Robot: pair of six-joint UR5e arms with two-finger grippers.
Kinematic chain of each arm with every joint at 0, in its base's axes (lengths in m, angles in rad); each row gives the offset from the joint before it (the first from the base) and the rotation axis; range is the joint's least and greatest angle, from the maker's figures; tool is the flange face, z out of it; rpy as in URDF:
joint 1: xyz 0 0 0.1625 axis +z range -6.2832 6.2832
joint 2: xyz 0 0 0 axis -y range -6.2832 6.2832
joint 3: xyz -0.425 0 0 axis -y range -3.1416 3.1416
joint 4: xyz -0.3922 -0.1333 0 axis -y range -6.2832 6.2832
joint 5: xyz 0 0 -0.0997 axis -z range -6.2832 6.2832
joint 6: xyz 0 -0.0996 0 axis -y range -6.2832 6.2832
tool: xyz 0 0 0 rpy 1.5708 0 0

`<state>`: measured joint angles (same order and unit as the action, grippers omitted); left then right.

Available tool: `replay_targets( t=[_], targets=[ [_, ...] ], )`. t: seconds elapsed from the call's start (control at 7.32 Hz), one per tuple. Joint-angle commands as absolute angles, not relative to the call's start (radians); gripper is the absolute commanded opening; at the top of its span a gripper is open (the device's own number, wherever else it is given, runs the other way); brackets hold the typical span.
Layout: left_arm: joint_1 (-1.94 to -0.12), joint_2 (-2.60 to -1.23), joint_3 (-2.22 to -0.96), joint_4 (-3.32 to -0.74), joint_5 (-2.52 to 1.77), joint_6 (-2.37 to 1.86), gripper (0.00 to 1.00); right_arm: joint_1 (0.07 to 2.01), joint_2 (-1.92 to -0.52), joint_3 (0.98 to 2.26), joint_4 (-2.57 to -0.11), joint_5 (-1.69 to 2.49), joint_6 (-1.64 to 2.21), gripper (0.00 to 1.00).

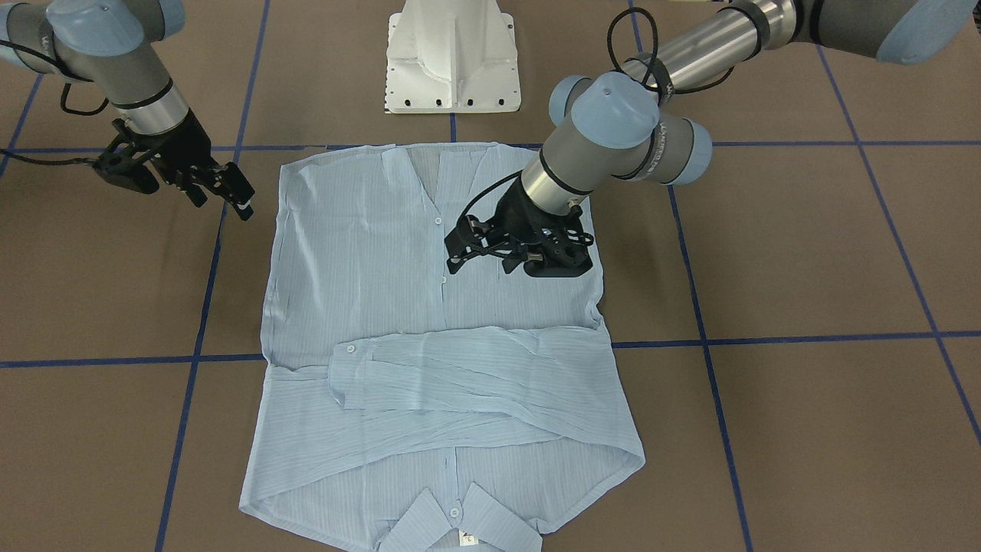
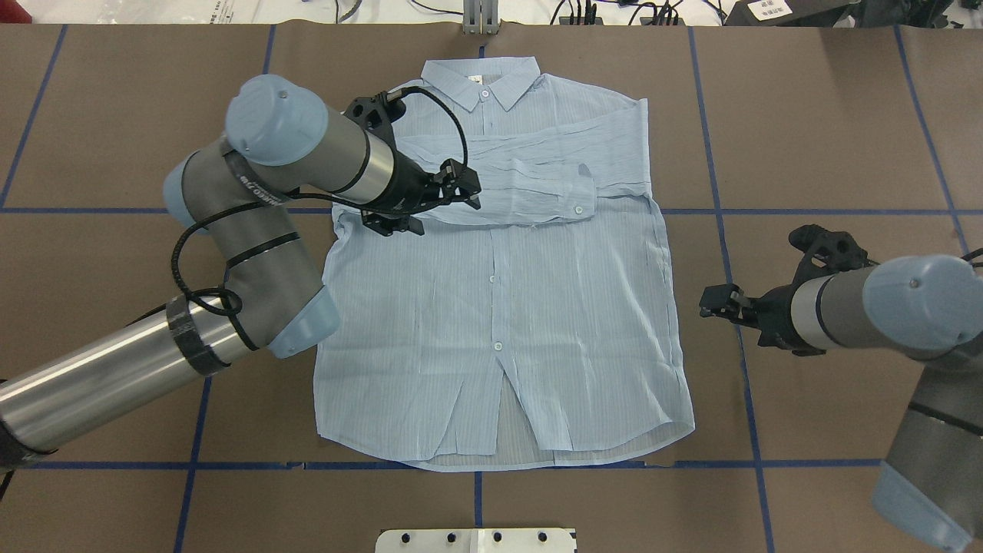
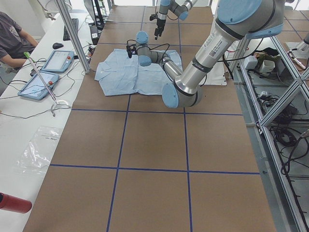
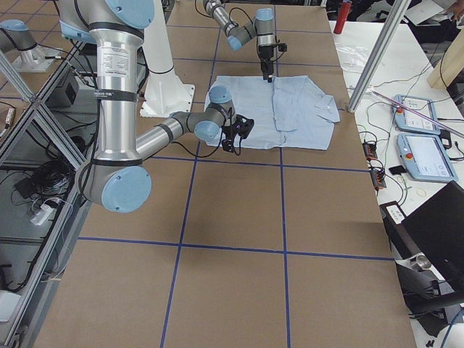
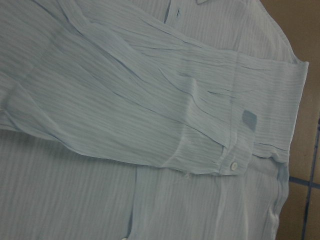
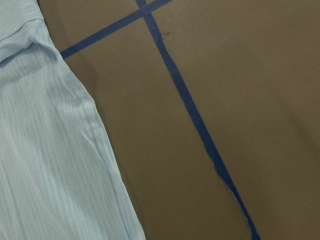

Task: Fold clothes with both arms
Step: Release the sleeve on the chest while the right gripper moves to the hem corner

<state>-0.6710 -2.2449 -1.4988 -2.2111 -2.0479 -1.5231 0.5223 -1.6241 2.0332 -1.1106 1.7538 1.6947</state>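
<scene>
The pale blue striped shirt [image 2: 499,307] lies flat and buttoned on the brown table, collar [image 2: 480,81] at the far side. A sleeve is folded across the chest, its buttoned cuff [image 2: 580,196] pointing to my right. My left gripper [image 2: 463,188] hovers well above that sleeve near the shirt's left shoulder, open and empty; it also shows in the front view [image 1: 457,247]. Its wrist view shows the sleeve and cuff [image 5: 232,165]. My right gripper [image 2: 710,301] is open and empty, low over bare table just off the shirt's right edge [image 6: 100,150]; it also shows in the front view [image 1: 230,199].
The white pedestal base [image 1: 452,61] stands at my side of the table. Blue tape lines [image 2: 722,230] grid the brown surface. An operator [image 3: 12,36], tablets [image 3: 58,60] and a red bottle [image 3: 14,203] are on the side bench beyond the table's far edge.
</scene>
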Motion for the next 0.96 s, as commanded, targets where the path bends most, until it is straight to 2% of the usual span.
replay_targets(
  t=[0.0,0.82],
  targets=[
    [-0.681,-2.131,-1.610,-2.209,-2.045,-1.460,0.99,0.321,-1.669,2.089,-1.112,1.578,1.939,0.96],
    [-0.678,-2.115,-1.667,-2.163,-1.979,-1.463,0.99,0.161,-1.658,2.095,-1.218,1.470,2.056,0.90]
  ],
)
